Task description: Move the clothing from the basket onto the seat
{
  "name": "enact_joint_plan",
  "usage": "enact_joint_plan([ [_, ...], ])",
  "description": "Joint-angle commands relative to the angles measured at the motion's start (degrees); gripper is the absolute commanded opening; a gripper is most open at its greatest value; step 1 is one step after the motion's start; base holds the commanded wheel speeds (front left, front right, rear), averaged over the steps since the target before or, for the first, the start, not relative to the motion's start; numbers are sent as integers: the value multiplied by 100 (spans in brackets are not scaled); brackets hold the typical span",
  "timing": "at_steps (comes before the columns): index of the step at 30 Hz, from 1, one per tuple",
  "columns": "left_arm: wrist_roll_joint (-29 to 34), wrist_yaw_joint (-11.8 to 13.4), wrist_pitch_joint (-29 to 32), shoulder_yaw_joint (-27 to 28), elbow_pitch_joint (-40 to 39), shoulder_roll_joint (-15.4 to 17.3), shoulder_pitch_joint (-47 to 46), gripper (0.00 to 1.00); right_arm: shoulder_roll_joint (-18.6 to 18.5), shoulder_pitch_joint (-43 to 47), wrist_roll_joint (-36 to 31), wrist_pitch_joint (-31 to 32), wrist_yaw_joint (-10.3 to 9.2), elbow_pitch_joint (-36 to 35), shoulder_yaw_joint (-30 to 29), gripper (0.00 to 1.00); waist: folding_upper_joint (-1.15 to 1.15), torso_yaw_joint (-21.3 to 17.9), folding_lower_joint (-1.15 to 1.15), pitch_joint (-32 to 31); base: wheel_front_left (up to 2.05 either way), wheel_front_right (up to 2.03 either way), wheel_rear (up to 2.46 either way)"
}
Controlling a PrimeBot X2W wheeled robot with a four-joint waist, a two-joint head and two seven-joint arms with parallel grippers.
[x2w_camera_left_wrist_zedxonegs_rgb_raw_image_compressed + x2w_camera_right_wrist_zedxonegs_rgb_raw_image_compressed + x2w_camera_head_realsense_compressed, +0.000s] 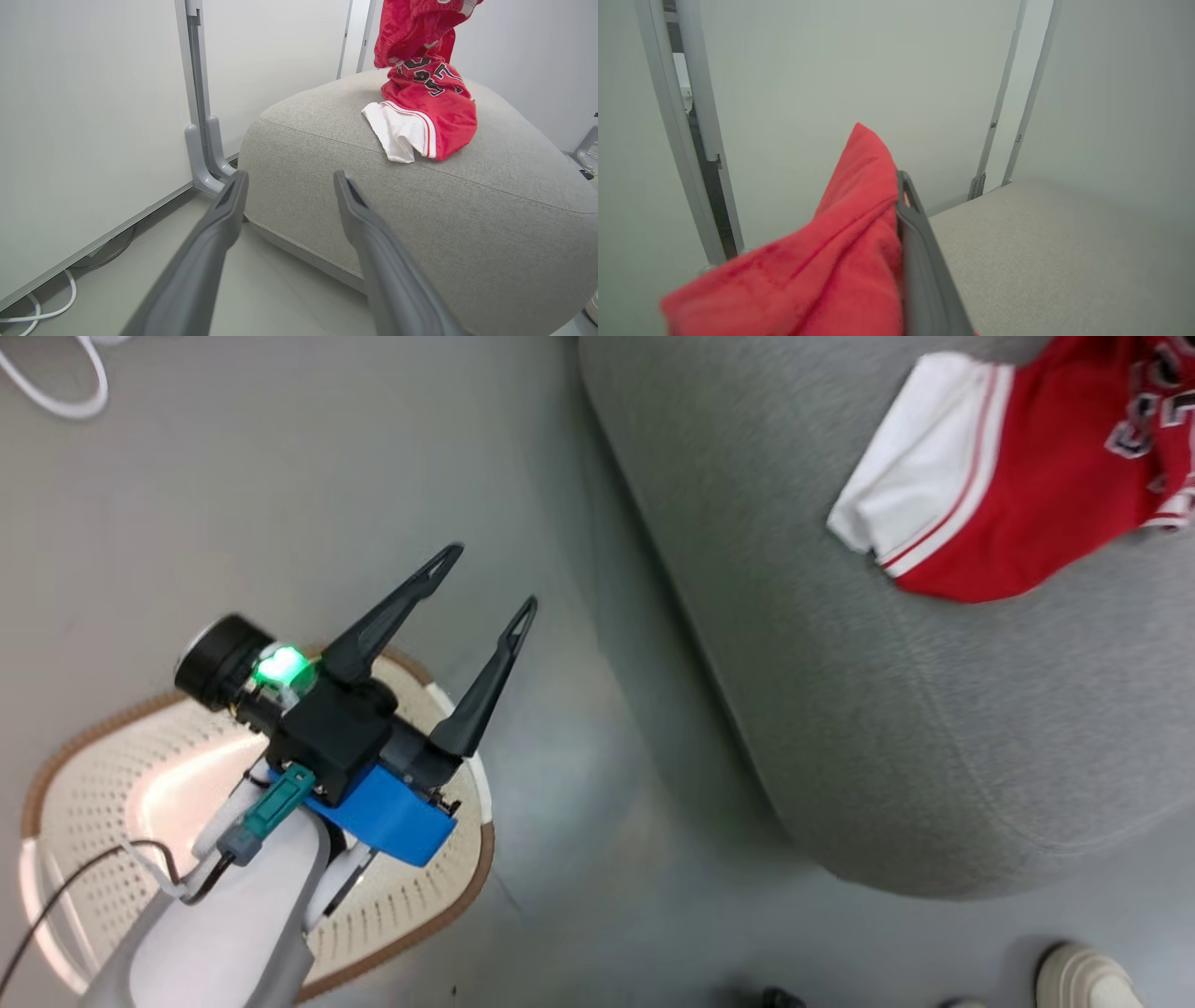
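A: Seat [934, 709] first: broad grey cushion, two o'clock from the left tool [495, 576]. Basket [103, 775] directly beneath that tool.

B: And the clothing [1027, 476]?

A: Farther along at two o'clock, nearer the right arm. Lower end heaped on the seat, upper end hanging upright from the right tool [896, 186], pinched there. Red, white striped cuff, dark lettering.

B: Left tool?

A: Spread wide, holding nothing.

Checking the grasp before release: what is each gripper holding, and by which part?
The right gripper pinches a bunched red fold of the clothing; which part of the garment cannot be told. The left gripper is open, holding nothing.
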Motion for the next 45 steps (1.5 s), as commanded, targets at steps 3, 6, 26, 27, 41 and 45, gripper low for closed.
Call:
enact_joint_plan([
  [3, 32, -23, 70, -114, -220, 150, -319, 100, 77, 152, -241, -233, -5, 375, -335, 0, 0, 329, -2, 893, 0, 0, 0],
  [6, 36, -23, 105, -174, -312, 193, -486, 100, 279, 226, -353, -537, -6, 801, -617, 0, 0, 338, -2, 1060, 0, 0, 0],
  [26, -375, 232, -188, 17, 324, -147, 180, 100, 666, 838, -1051, -1404, -6, 2164, -36, 100, 0, 496, -2, -376, 0, 0, 0],
  [27, -411, 242, -188, 69, 325, -215, 260, 100, 662, 930, -1102, -1420, -6, 2147, 2, 100, 0, 522, -2, -526, 0, 0, 0],
  [41, -437, 122, -191, 1144, 535, -1136, 1927, 100, 993, 3262, -798, -1468, -5, 432, 721, 100, 0, 1382, -2, -2512, 0, 0, 0],
  [45, -355, 78, -190, 1441, 585, -1241, 2195, 100, 1234, 4186, -785, -1336, -6, -546, 629, 100, 0, 1672, -2, -2720, 0, 0, 0],
])
